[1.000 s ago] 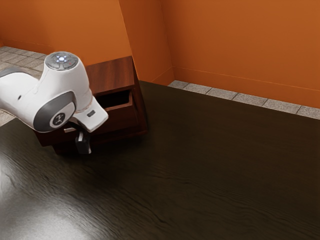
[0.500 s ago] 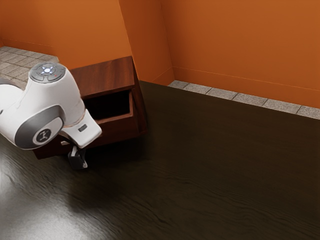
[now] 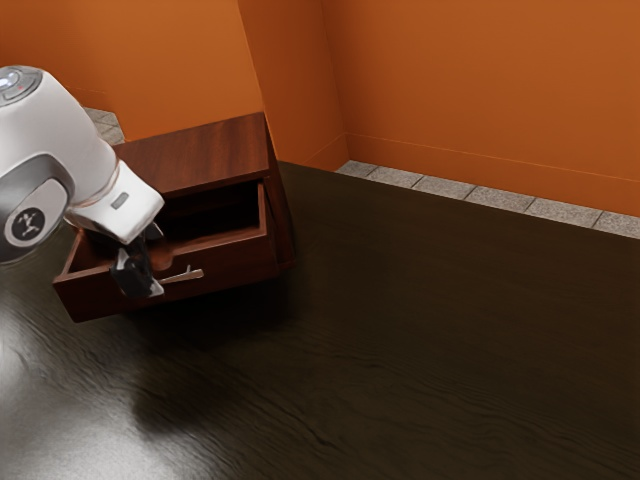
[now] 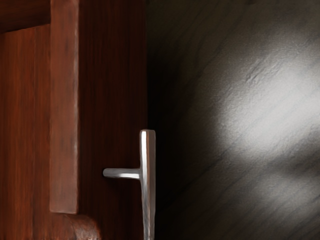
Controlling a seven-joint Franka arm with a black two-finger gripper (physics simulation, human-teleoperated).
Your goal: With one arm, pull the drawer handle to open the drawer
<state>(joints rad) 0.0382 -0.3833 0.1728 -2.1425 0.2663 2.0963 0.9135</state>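
Observation:
A dark red wooden cabinet (image 3: 205,150) stands on the table at the exterior view's left. Its drawer (image 3: 228,262) is pulled part way out, and a dark gap (image 3: 215,208) shows behind the drawer front. A silver bar handle (image 3: 186,273) sticks out of the front. My black gripper (image 3: 135,283) sits at the handle's left end, open. In the wrist view the handle (image 4: 147,175) runs down under my hand, with its post fixed to the drawer front (image 4: 112,100).
The dark wooden table (image 3: 420,340) stretches wide toward the exterior view's right and front. Orange walls (image 3: 480,80) and a tiled floor strip (image 3: 520,200) lie behind it. My white arm (image 3: 45,150) covers the cabinet's left side.
The drawer has slid out of the cabinet with my gripper on its handle. My arm has drawn back toward the exterior view's left and risen.

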